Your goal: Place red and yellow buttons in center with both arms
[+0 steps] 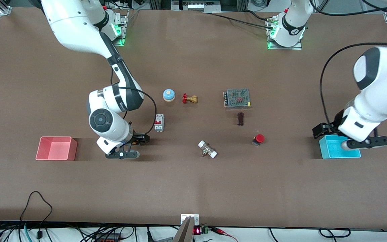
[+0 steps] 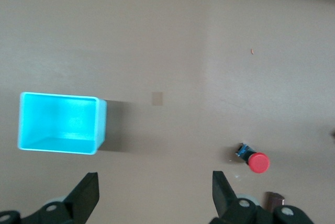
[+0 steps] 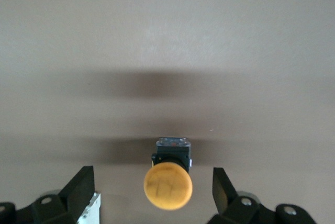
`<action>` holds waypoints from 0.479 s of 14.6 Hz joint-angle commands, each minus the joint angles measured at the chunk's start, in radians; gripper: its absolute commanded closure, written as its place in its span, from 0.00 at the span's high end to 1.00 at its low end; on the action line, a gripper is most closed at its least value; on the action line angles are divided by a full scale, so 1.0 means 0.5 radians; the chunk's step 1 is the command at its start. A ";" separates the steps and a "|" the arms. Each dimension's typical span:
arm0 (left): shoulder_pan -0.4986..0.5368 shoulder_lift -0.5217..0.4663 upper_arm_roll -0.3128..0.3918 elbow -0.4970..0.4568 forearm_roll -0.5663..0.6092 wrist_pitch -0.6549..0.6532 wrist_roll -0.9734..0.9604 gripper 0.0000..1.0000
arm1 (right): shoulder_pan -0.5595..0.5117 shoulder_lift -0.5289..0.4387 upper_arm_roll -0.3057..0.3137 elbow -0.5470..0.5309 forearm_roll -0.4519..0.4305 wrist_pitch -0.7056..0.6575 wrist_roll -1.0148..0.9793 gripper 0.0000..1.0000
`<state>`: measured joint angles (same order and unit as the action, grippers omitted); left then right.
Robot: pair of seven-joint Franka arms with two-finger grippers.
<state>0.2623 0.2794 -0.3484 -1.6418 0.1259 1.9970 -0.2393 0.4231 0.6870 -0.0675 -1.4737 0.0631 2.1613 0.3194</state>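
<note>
Red-capped push button on a short black body [image 1: 259, 139] lies on its side on the matte brown tabletop [image 1: 193, 188], untouched. Taking this button as the landmark: the cyan square plastic bin [image 1: 334, 152] sits well apart from it toward the left arm's end of the table. The left gripper [image 1: 364, 143] hangs over that bin, its black fingers [image 2: 88, 195] spread wide with nothing between them. In the left wrist view the red button [image 2: 255, 161] and the cyan bin [image 2: 58, 123] both show on bare tabletop.

The dark brown cylindrical part [image 1: 241, 119] lies near the red button, farther from the front camera. The grey mesh-topped metal box [image 1: 237, 98] lies farther still. The white-ended metal fitting [image 1: 208, 149] lies near the red button, toward the right arm's end and slightly nearer the camera. The brass valve with a red handle [image 1: 189, 98] and the blue-and-white dome bell [image 1: 168, 95] lie farther from the camera, toward the right arm's end. The white circuit breaker with red switches [image 1: 159, 122] is well apart from the button on that same side. The pink square plastic bin [image 1: 56, 148] is farthest from the button, at the right arm's end.

The right gripper [image 1: 123, 153] hovers low between the pink bin and the white fitting. Its fingers [image 3: 81, 187] stand apart, and the orange-yellow-capped push button with a black body [image 3: 168, 179] lies between them, touched by neither.
</note>
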 commanded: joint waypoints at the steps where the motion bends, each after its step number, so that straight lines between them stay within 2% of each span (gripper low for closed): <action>1: 0.064 -0.154 -0.015 -0.039 0.021 -0.100 0.135 0.97 | -0.021 -0.232 -0.040 -0.038 0.015 -0.141 -0.001 1.00; 5: 0.077 -0.310 -0.003 -0.042 -0.083 -0.248 0.269 1.00 | -0.119 -0.517 -0.086 -0.032 0.021 -0.413 -0.028 1.00; 6: 0.062 -0.335 0.043 -0.042 -0.104 -0.284 0.349 1.00 | -0.159 -0.573 -0.086 -0.032 0.018 -0.466 -0.028 1.00; 7: -0.014 -0.384 0.147 -0.042 -0.144 -0.318 0.408 1.00 | -0.202 -0.625 -0.086 -0.032 0.000 -0.515 -0.031 1.00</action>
<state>0.2889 0.1480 -0.3396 -1.6422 0.0977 1.8731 -0.1196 0.3652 0.4427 -0.1174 -1.4650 0.0628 1.9517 0.3157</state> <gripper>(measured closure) 0.000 0.000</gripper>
